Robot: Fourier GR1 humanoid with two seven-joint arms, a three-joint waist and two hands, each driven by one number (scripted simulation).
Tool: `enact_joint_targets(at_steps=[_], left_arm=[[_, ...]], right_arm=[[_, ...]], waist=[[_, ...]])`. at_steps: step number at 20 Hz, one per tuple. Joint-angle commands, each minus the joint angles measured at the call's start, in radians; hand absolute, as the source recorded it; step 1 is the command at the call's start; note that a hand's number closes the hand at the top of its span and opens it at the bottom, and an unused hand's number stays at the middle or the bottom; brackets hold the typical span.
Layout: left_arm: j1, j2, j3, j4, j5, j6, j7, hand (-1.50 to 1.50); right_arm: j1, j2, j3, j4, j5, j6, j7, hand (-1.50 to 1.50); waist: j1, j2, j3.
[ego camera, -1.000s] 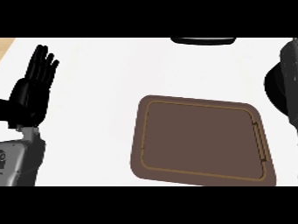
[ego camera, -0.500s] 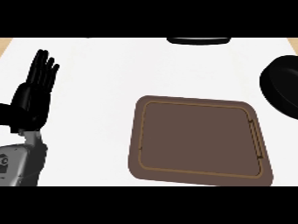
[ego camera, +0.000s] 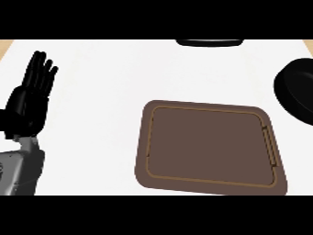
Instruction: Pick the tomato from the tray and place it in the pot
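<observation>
Matt brown tray (ego camera: pixel 213 147), glossy black hand (ego camera: pixel 30 98)

White counter (ego camera: pixel 118 78), wood strips showing at its far left & right corners. Brown tray (ego camera: pixel 211 147) lies flat on it, nothing visible in tray. Dark round object (ego camera: pixel 210 42), cut off by the view's top edge, sits well beyond tray's far side.

Wide white counter (ego camera: pixel 118 73) is lying open between the resting left hand (ego camera: pixel 29 98) at the left edge and the brown tray (ego camera: pixel 211 146); a black rounded shape (ego camera: pixel 306 96) is crowding the right edge just beside the tray's far corner, and another dark object (ego camera: pixel 210 42) is sitting at the far edge, well apart
</observation>
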Motion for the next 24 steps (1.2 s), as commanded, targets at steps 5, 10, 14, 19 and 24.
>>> enact_joint_targets(at_steps=[5, 10, 14, 19, 24], left_arm=[[-0.007, -0.01, -0.011, 0.003, -0.005, 0.001, 0.008, 0.0], [0.011, 0.002, 0.014, 0.046, 0.005, -0.028, -0.053, 0.0], [-0.02, 0.034, 0.021, 0.013, 0.011, -0.033, 0.014, 0.0], [0.006, -0.014, 0.001, -0.007, -0.005, 0.007, 0.002, 0.0], [0.016, 0.008, 0.023, 0.039, -0.002, -0.019, -0.032, 0.0]], right_arm=[[0.037, -0.02, -0.164, 0.141, -0.306, -0.175, -0.232, -1.5], [0.008, -0.056, -0.12, 0.158, -0.362, -0.181, -0.366, -1.5], [-0.053, -0.039, -0.136, 0.123, -0.407, -0.334, -0.402, -1.5], [0.008, 0.03, -0.167, -0.012, -0.513, -0.459, -0.412, -1.5], [0.04, 0.027, -0.176, -0.183, -0.625, -0.462, -0.435, -1.5]], waist=[[0.005, 0.005, 0.001], [0.0, 0.001, 0.0], [0.011, 0.002, 0.001], [-0.011, -0.009, 0.0], [-0.019, -0.009, -0.001]])
